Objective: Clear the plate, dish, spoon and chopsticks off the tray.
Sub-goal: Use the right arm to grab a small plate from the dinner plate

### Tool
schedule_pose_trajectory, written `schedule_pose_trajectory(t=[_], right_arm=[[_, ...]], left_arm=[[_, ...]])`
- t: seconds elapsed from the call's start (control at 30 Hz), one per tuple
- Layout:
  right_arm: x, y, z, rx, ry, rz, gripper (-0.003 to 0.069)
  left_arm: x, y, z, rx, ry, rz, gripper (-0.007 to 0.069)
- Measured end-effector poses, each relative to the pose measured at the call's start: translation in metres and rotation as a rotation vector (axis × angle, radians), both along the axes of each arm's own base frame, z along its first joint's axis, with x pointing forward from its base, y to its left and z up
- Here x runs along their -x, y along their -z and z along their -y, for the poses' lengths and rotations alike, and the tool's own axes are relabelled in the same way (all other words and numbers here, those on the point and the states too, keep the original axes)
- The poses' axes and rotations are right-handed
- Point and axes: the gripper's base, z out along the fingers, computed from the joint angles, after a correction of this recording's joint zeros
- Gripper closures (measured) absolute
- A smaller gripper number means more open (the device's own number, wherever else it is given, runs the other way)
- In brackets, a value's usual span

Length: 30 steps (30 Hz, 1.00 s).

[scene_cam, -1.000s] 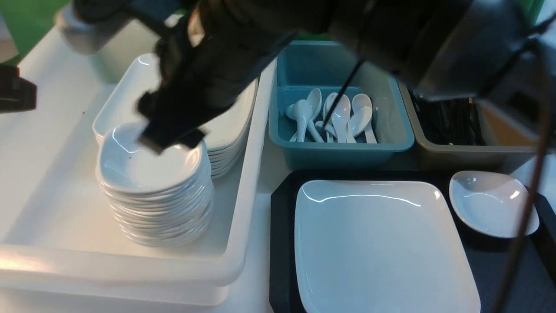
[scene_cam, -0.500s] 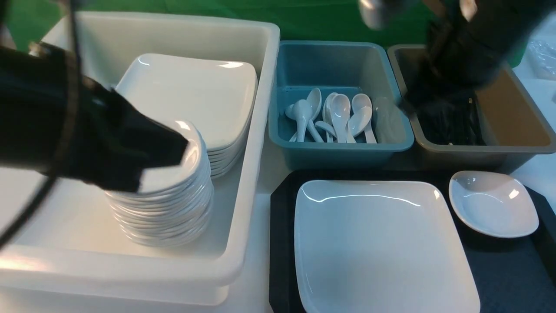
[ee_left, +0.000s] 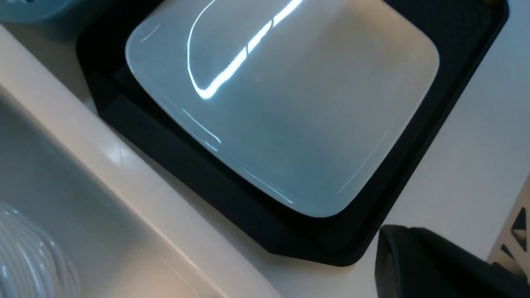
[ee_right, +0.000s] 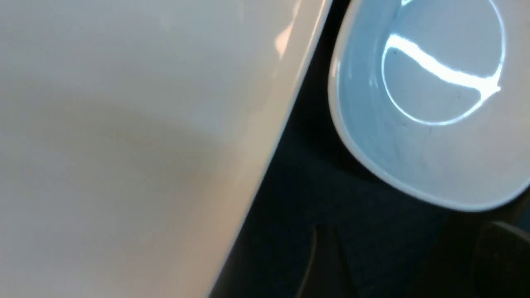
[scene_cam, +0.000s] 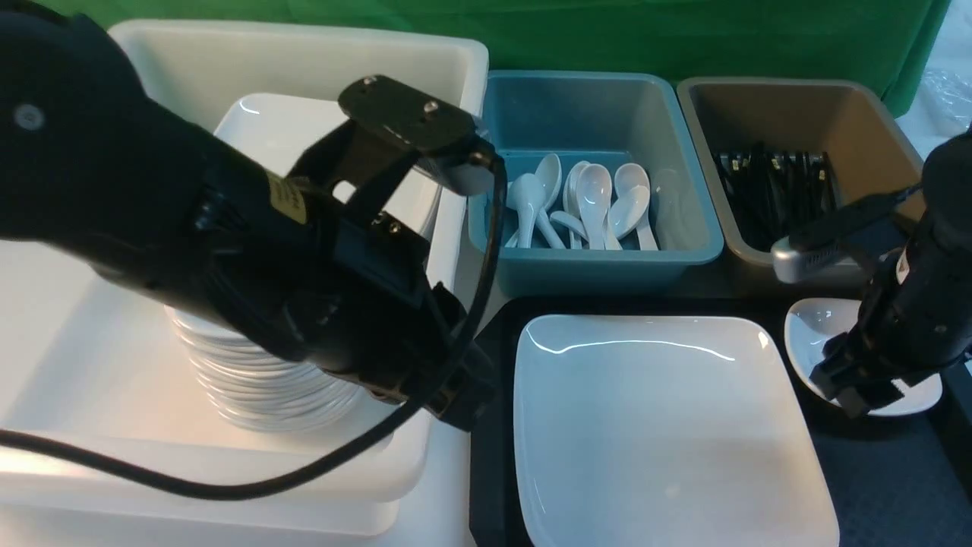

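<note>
front view, left to right. white tub (scene_cam: 456,68) on the bench (ee_left: 476,124), holding a stack of small dishes (scene_cam: 258,387) nearer the robot and a stack of large plates (scene_cam: 258,121) behind it. left arm (scene_cam: 152,205) reaches across the tub. left end effector (scene_cam: 456,403) hangs at the tub's right rim, just beside the tray's left edge, closed tight and gripping nothing. teal tub (scene_cam: 592,273): white spoons (scene_cam: 596,201) heaped inside. tray (scene_cam: 493,357): black, on the robot's side of the teal and tan tubs. plate (scene_cam: 661,433): large, white, lies flat on the tray's left part. tan tub (scene_cam: 797,106): black chopsticks (scene_cam: 774,197) bundled inside. dish (scene_cam: 809,327): small, white, sits at the tray's far right corner, parted from the plate by a strip of tray floor. right end effector (scene_cam: 854,387) hovers over the dish's near edge. right wrist view shows its two fingers standing apart with only tray floor between them.
</note>
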Motion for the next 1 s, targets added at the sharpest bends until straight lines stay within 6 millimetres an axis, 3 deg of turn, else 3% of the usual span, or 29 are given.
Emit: schedule_pose_trajectory(t=[0.53, 0.63, 0.77, 1.0], right_arm=[[-0.024, 0.050, -0.001, 0.058, -0.062, -0.035, 0.0185], [-0.026, 0.058, -0.002, 0.064, -0.069, -0.045, 0.0270], [-0.028, 0.059, -0.003, 0.059, -0.078, -0.028, 0.0445], [-0.024, 0.051, -0.003, 0.072, -0.079, -0.037, 0.0482]], left_arm=[[-0.003, 0.003, -0.001, -0.036, 0.003, 0.020, 0.0617], [-0.003, 0.003, -0.002, -0.040, 0.000, 0.018, 0.0617], [-0.003, 0.003, -0.002, -0.040, -0.001, 0.017, 0.0617], [-0.003, 0.003, -0.002, -0.037, -0.009, 0.013, 0.0617]])
